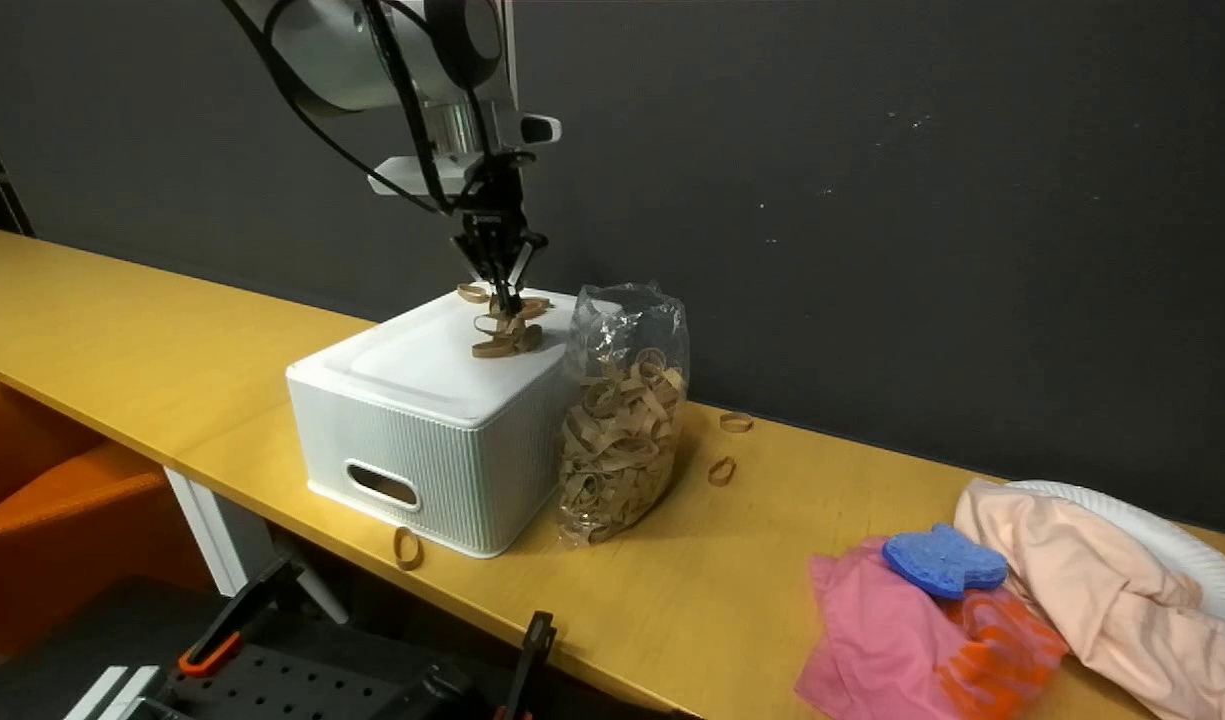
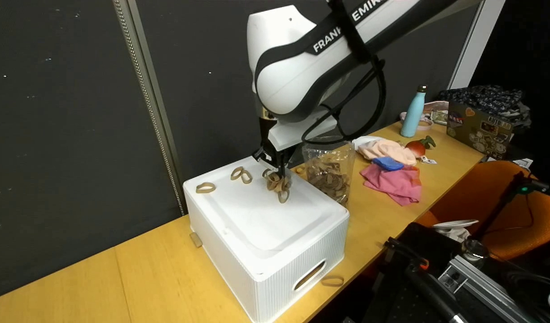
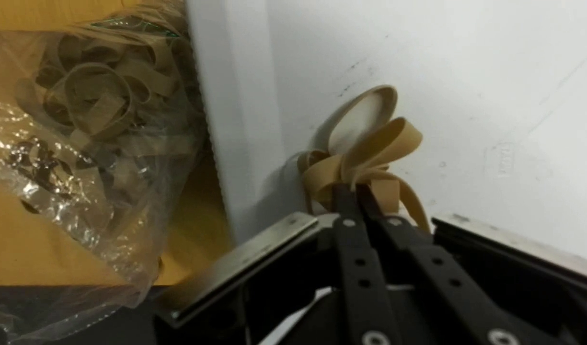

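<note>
Fingers (image 3: 353, 249) were closed nearly together, tips pinching a clump of tan rubber bands (image 3: 398, 143) over the top of the white box (image 2: 257, 220); contact between clump and box could not be told. Three loose bands (image 2: 206, 190) lay on the same surface, apart from the clump. A clear bag of more bands (image 1: 622, 440) stood on the table (image 1: 822, 500), just beside the box.

three loose bands (image 2: 206, 190) were on one white bin (image 2: 257, 220), at least four on one table (image 2: 135, 269), plus a clump (image 2: 277, 181) too tangled to count; there were also one clear bag (image 1: 627, 318), one blue bottle (image 2: 413, 115) and one stickered box (image 2: 467, 128).
</note>
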Controlling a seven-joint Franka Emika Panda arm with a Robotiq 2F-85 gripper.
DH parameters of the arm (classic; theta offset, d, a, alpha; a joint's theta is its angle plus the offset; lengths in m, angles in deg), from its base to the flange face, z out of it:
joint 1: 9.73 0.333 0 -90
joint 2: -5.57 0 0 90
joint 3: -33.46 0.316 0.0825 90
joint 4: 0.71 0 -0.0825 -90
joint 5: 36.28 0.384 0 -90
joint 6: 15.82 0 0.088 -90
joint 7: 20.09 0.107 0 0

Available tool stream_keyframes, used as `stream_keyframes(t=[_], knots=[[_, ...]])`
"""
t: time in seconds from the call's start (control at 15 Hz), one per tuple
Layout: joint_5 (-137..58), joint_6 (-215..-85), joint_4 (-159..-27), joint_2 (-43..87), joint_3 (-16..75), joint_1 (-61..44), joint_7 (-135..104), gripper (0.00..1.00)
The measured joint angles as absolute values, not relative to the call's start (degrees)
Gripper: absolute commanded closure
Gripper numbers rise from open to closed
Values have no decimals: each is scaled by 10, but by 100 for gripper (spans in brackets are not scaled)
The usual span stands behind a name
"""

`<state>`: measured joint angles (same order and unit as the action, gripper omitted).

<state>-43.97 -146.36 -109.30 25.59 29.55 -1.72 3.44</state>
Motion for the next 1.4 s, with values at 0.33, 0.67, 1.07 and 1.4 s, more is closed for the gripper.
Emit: stream_keyframes(t=[0.33,0.67,1.07,1.4], knots=[[-440,-1464,-1111,258,296,-18,42,50],[-439,-1465,-1130,258,296,-21,48,14],[-439,-1465,-1138,258,295,-30,49,31],[-439,-1484,-1138,266,294,-37,49,69]])
